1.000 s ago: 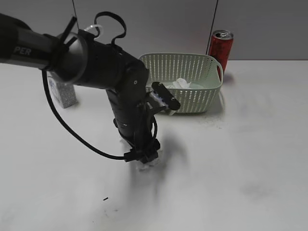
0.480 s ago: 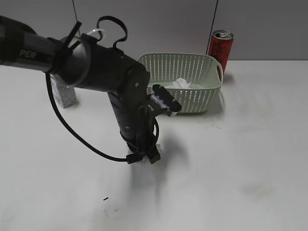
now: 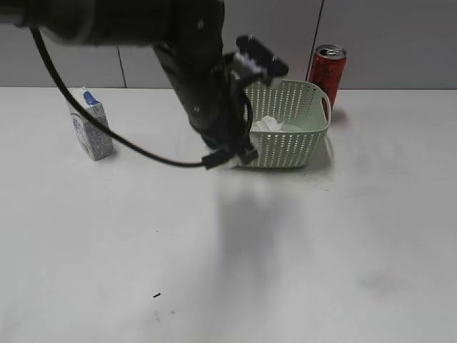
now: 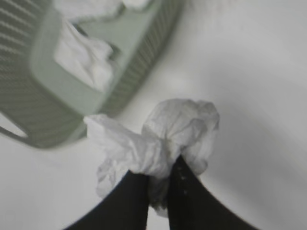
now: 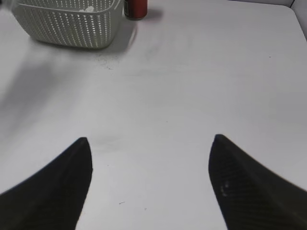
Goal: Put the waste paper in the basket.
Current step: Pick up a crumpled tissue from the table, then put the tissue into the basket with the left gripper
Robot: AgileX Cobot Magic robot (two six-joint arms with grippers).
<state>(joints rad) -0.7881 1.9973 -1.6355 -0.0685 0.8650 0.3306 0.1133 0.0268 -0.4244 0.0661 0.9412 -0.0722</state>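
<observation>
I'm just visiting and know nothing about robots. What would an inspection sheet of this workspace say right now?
Surface: white table, faint smudges and specks.
Job's things: green basket holds white paper; another paper wad is gripped outside it.
Clutter: red can behind the basket; white-and-blue carton at left.
Grippers: left gripper shut on the wad; right gripper open, empty.
Cables: black cable hanging from the left arm.
Surroundings: grey wall panels.

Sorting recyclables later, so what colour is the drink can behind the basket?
Red with a silver top; the can shows best in the exterior view.
</observation>
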